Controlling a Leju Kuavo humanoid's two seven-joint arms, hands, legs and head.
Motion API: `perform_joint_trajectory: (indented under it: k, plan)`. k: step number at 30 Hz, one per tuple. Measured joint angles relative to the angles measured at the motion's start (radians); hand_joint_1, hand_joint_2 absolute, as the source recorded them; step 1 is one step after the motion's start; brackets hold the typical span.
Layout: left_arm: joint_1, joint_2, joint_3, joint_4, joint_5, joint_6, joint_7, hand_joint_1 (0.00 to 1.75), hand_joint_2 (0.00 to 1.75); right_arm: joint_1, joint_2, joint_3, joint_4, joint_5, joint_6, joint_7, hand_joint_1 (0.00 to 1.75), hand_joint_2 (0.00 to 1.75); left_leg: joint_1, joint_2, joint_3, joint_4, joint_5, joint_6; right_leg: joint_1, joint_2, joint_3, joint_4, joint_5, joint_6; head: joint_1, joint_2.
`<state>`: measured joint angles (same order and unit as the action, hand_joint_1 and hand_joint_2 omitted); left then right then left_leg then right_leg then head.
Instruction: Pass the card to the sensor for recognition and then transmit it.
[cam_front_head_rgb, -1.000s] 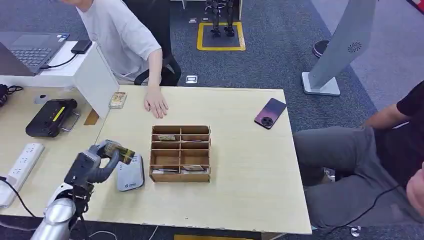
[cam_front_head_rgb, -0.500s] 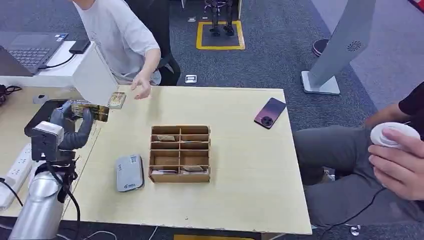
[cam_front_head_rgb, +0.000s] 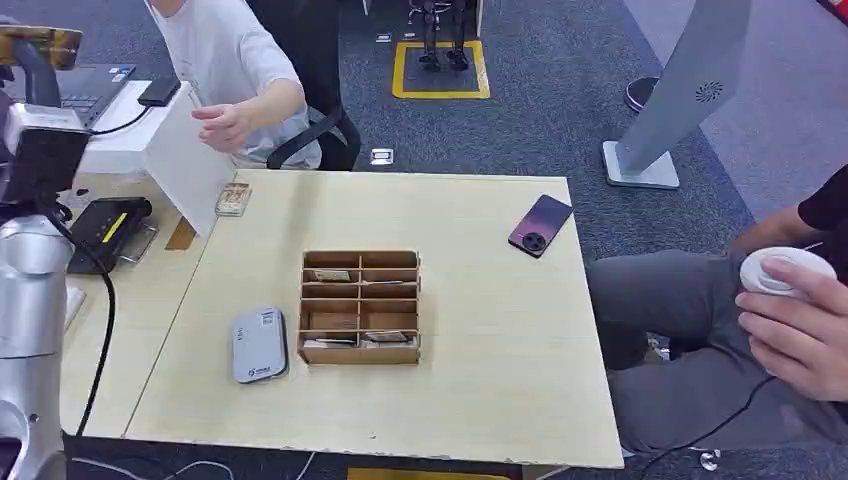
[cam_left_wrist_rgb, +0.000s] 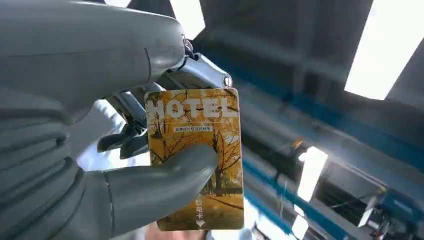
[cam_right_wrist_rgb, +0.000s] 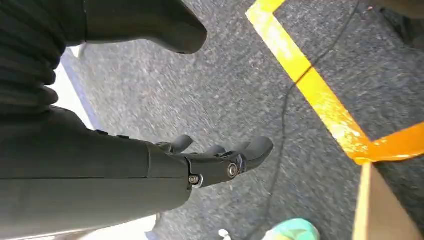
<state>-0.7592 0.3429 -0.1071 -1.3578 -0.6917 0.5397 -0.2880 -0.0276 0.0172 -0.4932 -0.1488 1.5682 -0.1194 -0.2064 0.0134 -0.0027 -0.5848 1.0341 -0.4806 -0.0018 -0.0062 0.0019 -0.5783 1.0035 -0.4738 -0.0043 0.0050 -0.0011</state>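
My left hand (cam_front_head_rgb: 32, 72) is raised high at the far left, beyond the table's left side. It pinches a yellow hotel card (cam_front_head_rgb: 40, 44) between thumb and fingers. Up close, the card (cam_left_wrist_rgb: 200, 125) shows autumn trees and the word HOTEL, with the thumb (cam_left_wrist_rgb: 160, 185) pressed across its face. The grey card sensor (cam_front_head_rgb: 259, 345) lies flat on the table, left of the wooden box, with nothing on it. A seated person's hand (cam_front_head_rgb: 225, 124) is lifted off the table, reaching towards the card. My right hand (cam_right_wrist_rgb: 215, 160) hangs over the carpet, fingers loosely apart and holding nothing.
A wooden divided box (cam_front_head_rgb: 360, 305) with cards in its slots sits mid-table. A phone (cam_front_head_rgb: 540, 226) lies far right, and another card (cam_front_head_rgb: 234, 199) rests near the white partition (cam_front_head_rgb: 190, 160). A second person at the right holds a white round object (cam_front_head_rgb: 785, 270).
My left arm has swung the card from over the sensor up and left to head height. The seated person's hand left the table and rose towards it.
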Motion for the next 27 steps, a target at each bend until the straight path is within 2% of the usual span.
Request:
perform_joint_trajectory:
  k: [2, 13, 27]
  plan:
    - [-0.014, 0.018, -0.027, 0.030, -0.045, 0.016, -0.005, 1.75, 1.75, -0.004, -0.002, 0.003, 0.000, 0.000, 0.000, -0.005, 0.00, 1.75, 0.000, 0.001, 0.000, 0.000, 0.000, 0.000, 0.000, 0.001, 0.000, 0.000, 0.000, 0.000, 0.000, 0.000]
    - [-0.036, 0.058, -0.087, 0.105, -0.073, 0.019, -0.004, 1.75, 1.75, -0.006, -0.010, 0.018, 0.000, -0.005, -0.003, -0.008, 0.00, 1.75, 0.000, 0.003, 0.000, 0.000, 0.000, 0.000, 0.000, 0.002, -0.001, 0.000, 0.000, -0.001, 0.000, 0.000]
    - [-0.042, 0.066, -0.122, 0.132, -0.060, 0.017, -0.008, 1.75, 1.75, -0.005, -0.014, 0.021, 0.000, -0.007, -0.008, -0.014, 0.00, 1.75, 0.000, 0.003, 0.000, 0.000, 0.000, 0.000, 0.000, 0.002, -0.001, 0.000, 0.000, -0.001, 0.000, 0.000]
